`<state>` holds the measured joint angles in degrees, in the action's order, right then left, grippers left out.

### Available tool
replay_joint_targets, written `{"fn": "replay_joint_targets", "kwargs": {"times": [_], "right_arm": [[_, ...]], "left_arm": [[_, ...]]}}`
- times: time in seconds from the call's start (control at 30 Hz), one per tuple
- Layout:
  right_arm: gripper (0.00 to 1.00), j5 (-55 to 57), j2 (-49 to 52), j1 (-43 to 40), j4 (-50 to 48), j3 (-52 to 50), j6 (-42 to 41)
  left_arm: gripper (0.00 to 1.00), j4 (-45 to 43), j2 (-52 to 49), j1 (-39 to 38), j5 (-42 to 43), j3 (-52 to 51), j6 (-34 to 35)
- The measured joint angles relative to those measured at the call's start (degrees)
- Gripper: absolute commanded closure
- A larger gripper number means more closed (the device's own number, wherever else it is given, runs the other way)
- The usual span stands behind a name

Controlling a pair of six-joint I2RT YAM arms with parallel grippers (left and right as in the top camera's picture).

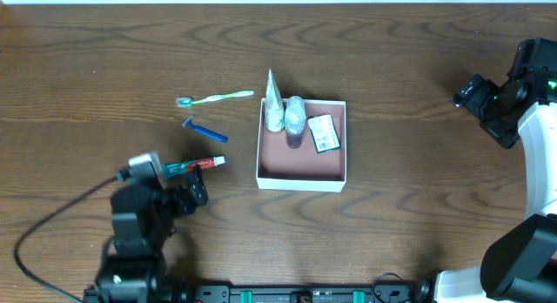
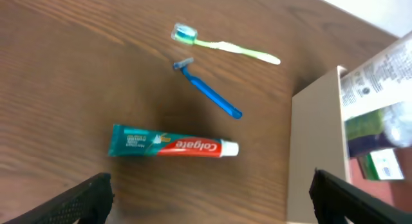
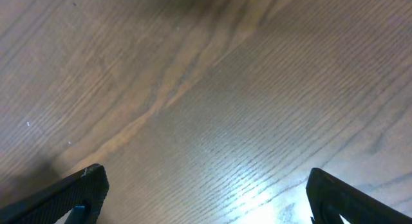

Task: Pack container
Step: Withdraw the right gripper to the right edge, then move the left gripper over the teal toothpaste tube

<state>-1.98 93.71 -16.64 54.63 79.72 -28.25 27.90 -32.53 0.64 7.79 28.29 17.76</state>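
Square container [image 1: 296, 162] sat central on the desk [image 1: 418, 77], open top up, walls parallel to desk edges, no long axis, toiletries [image 1: 296, 116] in its far half, toothpaste [image 1: 193, 164], razor [image 1: 203, 130], toothbrush [image 1: 216, 97] lay left, left fingers [image 2: 84, 199] spread wide, empty, near toothpaste, right fingers [image 3: 77, 195] wide, empty, far right

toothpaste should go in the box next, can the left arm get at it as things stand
Probably yes: the open left gripper hangs just short of the toothpaste tube, which lies flat on bare table, apart from the razor and toothbrush.
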Motion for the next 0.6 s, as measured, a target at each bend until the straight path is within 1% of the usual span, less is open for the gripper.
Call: {"fn": "replay_joint_targets", "kwargs": {"times": [0.17, 0.27, 0.6], "right_arm": [[0.01, 0.0, 0.0, 0.0, 0.0, 0.0, 0.0], [0.01, 0.0, 0.0, 0.0, 0.0, 0.0, 0.0], [0.01, 0.0, 0.0, 0.0, 0.0, 0.0, 0.0]], "left_arm": [[0.02, 8.6, -13.1, 0.0, 0.5, 13.0, 0.0], [0.02, 11.7, -19.6, 0.0, 1.9, 17.6, 0.0], [0.02, 14.1, -33.5, 0.0, 4.7, 18.7, 0.0]]}}
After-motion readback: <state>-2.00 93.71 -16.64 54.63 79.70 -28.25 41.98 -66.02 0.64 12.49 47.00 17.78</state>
